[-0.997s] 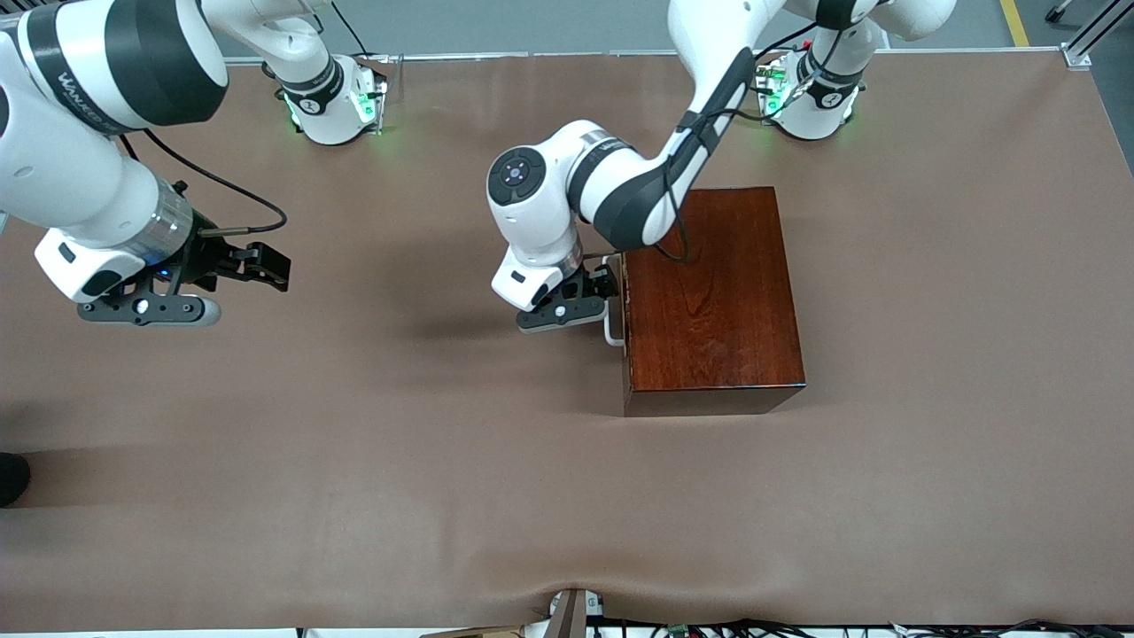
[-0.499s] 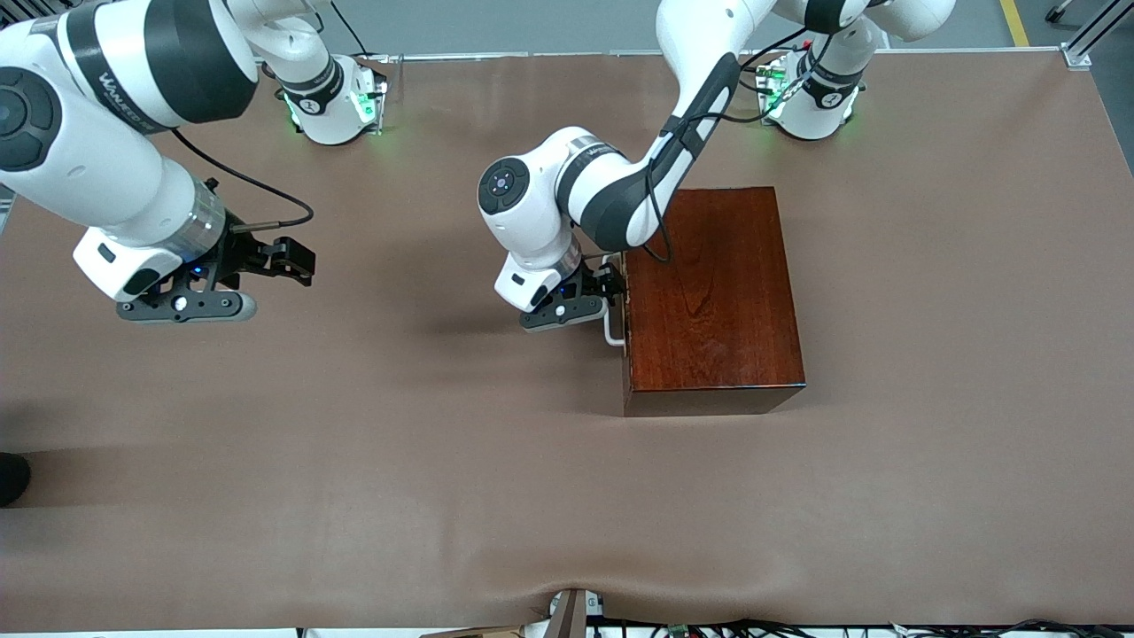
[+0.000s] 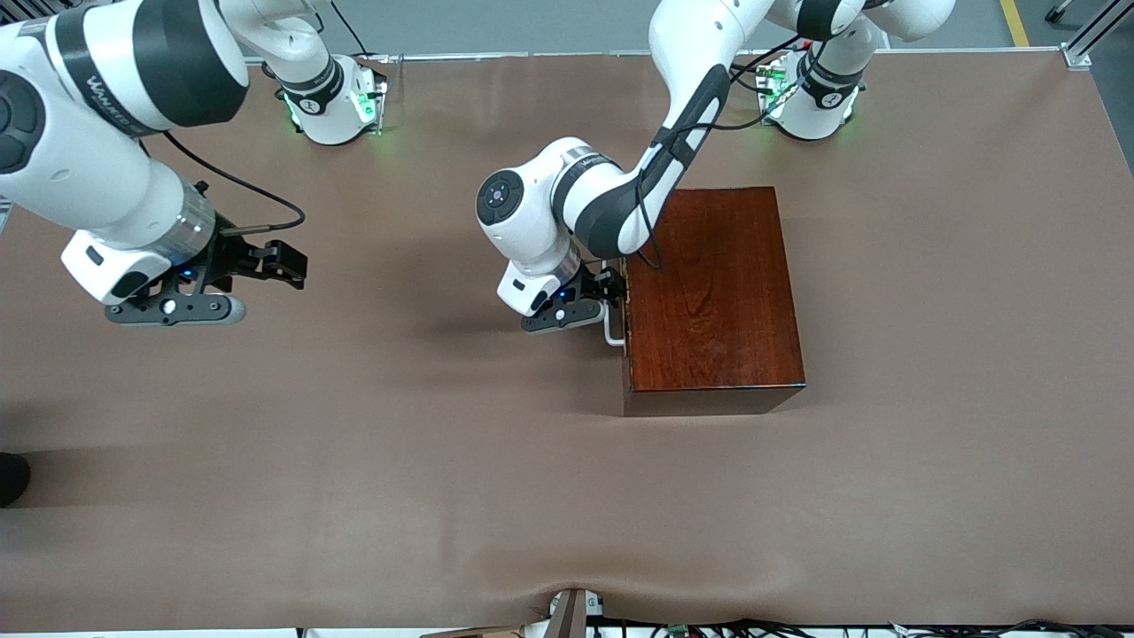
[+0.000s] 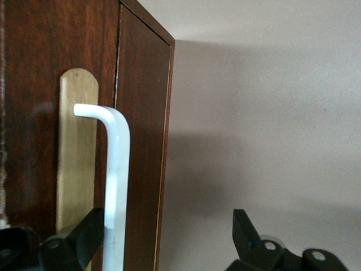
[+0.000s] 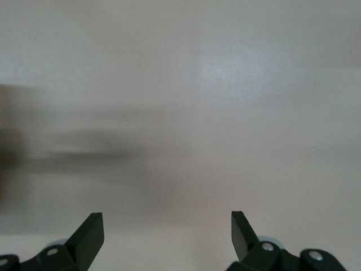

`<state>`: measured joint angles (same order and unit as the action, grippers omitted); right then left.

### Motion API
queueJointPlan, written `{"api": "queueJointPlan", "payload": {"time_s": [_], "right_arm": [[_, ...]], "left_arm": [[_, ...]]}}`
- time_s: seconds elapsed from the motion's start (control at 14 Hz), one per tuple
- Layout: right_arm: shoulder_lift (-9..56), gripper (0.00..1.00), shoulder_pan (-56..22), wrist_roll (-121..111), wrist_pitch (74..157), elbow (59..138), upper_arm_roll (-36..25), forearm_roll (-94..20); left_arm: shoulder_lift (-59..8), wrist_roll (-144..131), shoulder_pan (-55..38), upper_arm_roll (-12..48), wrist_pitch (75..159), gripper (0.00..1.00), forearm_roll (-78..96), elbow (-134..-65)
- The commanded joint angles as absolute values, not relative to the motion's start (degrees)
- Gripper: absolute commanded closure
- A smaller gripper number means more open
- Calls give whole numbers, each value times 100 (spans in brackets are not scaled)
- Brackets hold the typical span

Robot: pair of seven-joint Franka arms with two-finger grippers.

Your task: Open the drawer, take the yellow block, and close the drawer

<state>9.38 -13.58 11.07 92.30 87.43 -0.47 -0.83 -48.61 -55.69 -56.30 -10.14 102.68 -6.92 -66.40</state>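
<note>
On the brown, slightly rumpled table cover (image 3: 372, 461), toward the left arm's end: dark glossy wooden box (image 3: 709, 297), reddish grain, sharp rectangular shape. Drawer (image 4: 141, 147) shut flush into that box, front facing the right arm's end of the table, same dark reddish-brown wood with a thin seam line down it. White handle (image 3: 611, 330) mounted on the front, a smooth rounded bar bent into a U, sitting over a pale brass-looking backplate (image 4: 76, 152) with a rounded tip. Left gripper (image 3: 609, 291) right at the handle, black fingers spread wide and not clamped, one finger (image 4: 87, 228) tucked in against the handle and drawer front, the other out over bare table cover. Right gripper (image 3: 282, 263) hanging over the table near the right arm's end, well apart from the box, fingers (image 5: 90, 234) also spread apart, nothing between them, just blurry matte tabletop underneath. No yellow block visible anywhere.
</note>
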Motion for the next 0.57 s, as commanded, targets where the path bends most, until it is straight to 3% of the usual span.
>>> {"api": "queueJointPlan", "payload": {"time_s": [0.0,0.5], "right_arm": [[958,0,-1274,914,9281,8684,-9,-123],[967,0,-1266,888,9430,8684,-9,-123]], "left_arm": [[-4869,-5511,-5687,-1046,10257,0,-800,-6539],[-4852,-5555,-5695,-923,10380,0,-774,-6513]]}}
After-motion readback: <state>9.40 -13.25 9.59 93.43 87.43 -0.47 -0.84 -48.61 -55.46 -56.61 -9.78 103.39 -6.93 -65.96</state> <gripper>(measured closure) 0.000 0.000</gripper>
